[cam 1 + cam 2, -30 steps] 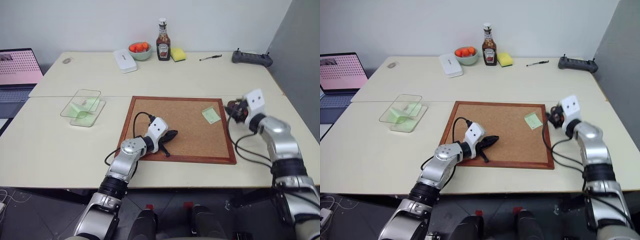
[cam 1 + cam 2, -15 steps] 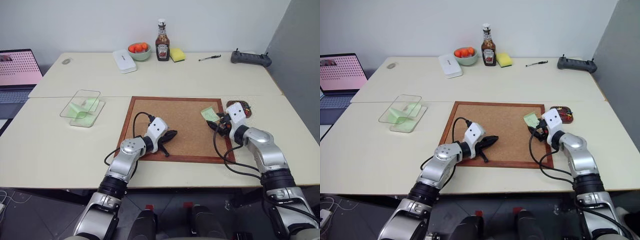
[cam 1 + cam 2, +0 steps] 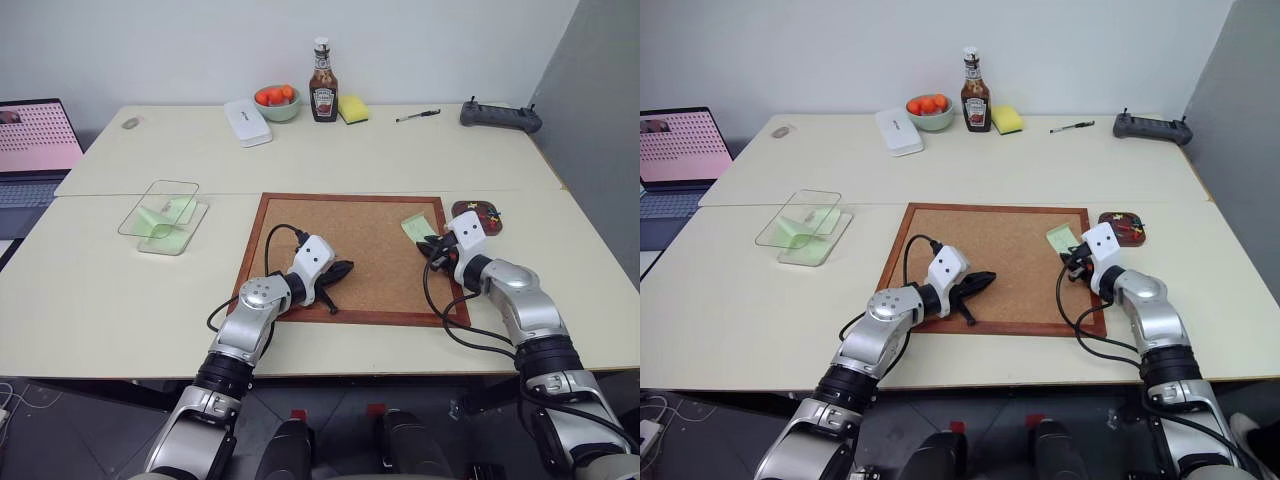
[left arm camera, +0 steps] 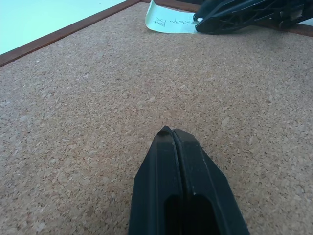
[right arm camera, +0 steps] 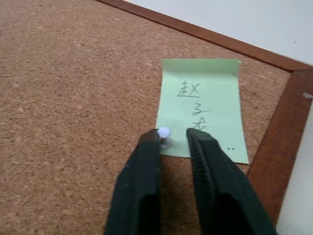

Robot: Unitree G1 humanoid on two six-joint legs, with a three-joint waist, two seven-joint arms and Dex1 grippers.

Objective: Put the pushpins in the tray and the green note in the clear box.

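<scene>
Pale cream worktop (image 3: 330, 160) against a plain wall, w/ a wood-framed cork pinboard (image 3: 340, 250) in the middle. Small mint-green paper note (image 5: 199, 105) sits at the board's far right corner, held by one white-headed pushpin (image 5: 164, 132).

Right gripper (image 5: 172, 142) is down at the note's near edge, fingers narrow w/ a gap, the pin by the left tip, not clamped afaict. Left gripper (image 4: 172, 133) rests mid-board, fingers pressed together, holding nothing.

Risks imo: fingers slip off that tiny head, or snag the paper & tear it.

Count: 1 note on board, 1 pin in it, 1 small dark brown tray (image 3: 477, 215) just right of the board w/ a few red/green pins inside, 1 clear plastic box (image 3: 160, 215) far left.
</scene>
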